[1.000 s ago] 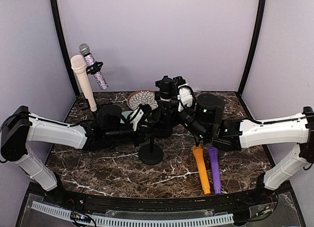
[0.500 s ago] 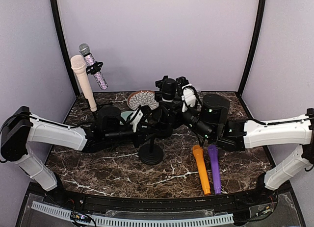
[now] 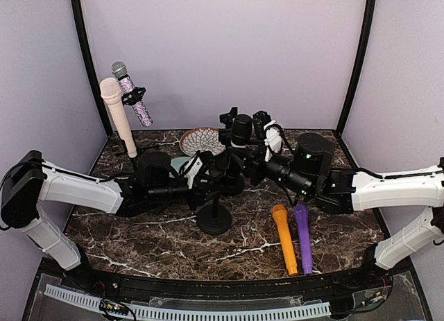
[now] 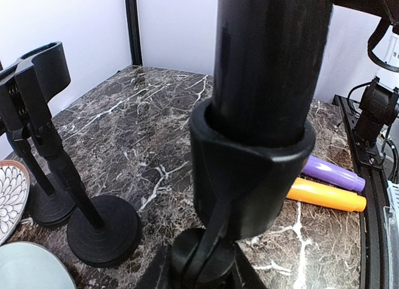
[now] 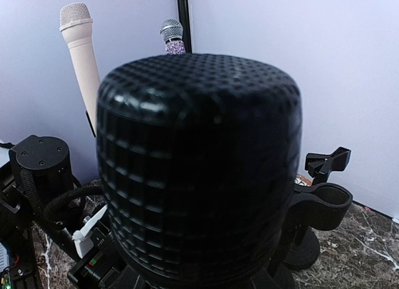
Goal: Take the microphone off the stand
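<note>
A black microphone [image 3: 241, 129] stands upright in the clip of a black desk stand [image 3: 214, 218] at the table's middle. In the left wrist view its body [image 4: 268, 58] passes down through the clip [image 4: 249, 170]. My left gripper [image 3: 219, 183] reaches in from the left and is shut on the stand's stem just under the clip [image 4: 206, 261]. My right gripper [image 3: 252, 170] comes in from the right and is shut on the microphone's body below the head. The mesh head [image 5: 199, 170] fills the right wrist view and hides the fingers.
A cream microphone [image 3: 114, 113] and a glittery purple one [image 3: 132, 92] sit in stands at the back left. An orange microphone [image 3: 284, 238] and a purple one [image 3: 302, 238] lie at the front right. Two plates [image 3: 200, 139] lie behind the stand. Empty stands [image 4: 37, 83] are nearby.
My right arm has drawn back to the right, and the black microphone's head has shifted slightly right with it. The left arm and the stand base have stayed put.
</note>
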{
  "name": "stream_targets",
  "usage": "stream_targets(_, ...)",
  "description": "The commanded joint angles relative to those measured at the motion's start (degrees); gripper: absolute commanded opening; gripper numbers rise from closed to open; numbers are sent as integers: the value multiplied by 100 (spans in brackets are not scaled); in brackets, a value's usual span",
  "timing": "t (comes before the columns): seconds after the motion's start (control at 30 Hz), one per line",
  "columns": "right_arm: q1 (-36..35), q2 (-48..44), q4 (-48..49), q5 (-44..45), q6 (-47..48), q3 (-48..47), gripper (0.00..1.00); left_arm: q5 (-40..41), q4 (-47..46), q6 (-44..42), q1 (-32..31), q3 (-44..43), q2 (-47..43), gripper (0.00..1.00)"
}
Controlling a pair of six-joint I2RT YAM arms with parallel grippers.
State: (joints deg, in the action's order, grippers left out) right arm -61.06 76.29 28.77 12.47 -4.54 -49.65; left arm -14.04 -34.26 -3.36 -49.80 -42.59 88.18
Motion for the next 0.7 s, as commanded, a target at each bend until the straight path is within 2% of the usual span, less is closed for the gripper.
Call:
stream_targets(0.0,218,-769,1901,26,416,-124,0,398,1080,37,141,356,104,0)
stream_targets(0.17,252,-984,2177,-239,390,120,0,377,1063,36,138,364,143,0)
stream_targets(0.67,270,-930,1906,270,248,-160,0,420,1180,-85,138,307,270,0)
